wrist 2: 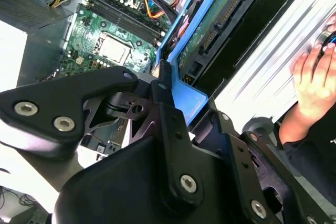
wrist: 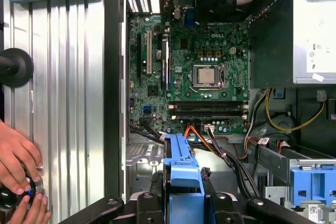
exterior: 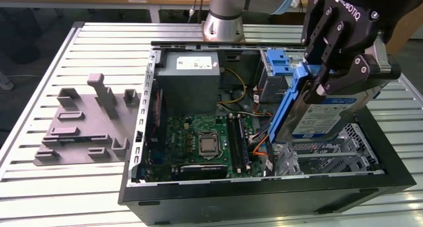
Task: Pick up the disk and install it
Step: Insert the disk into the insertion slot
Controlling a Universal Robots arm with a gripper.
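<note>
The disk (exterior: 327, 113), silver with a blue-and-white label and blue bracket, is hanging steeply tilted at the open case's (exterior: 264, 195) three o'clock side, exterior view.

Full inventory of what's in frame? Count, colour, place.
silver flat rectangular hard disk in blue plastic bracket: 1, silver/blue, held on edge above case, exterior view's right.
open black metal computer case: 1, black, on table.
green motherboard: 1, green, case floor.
grey metal power-supply box, white sticker: 1, grey, inside case.
grey plastic fixture plate: 1, grey, on table, exterior view's left.
slatted aluminium table: 1, silver, under everything.
person's hand: at least 1, on table beside case.
robot arm: 1, grey, behind case.
pincer: 1, black, shut on the disk.
</note>
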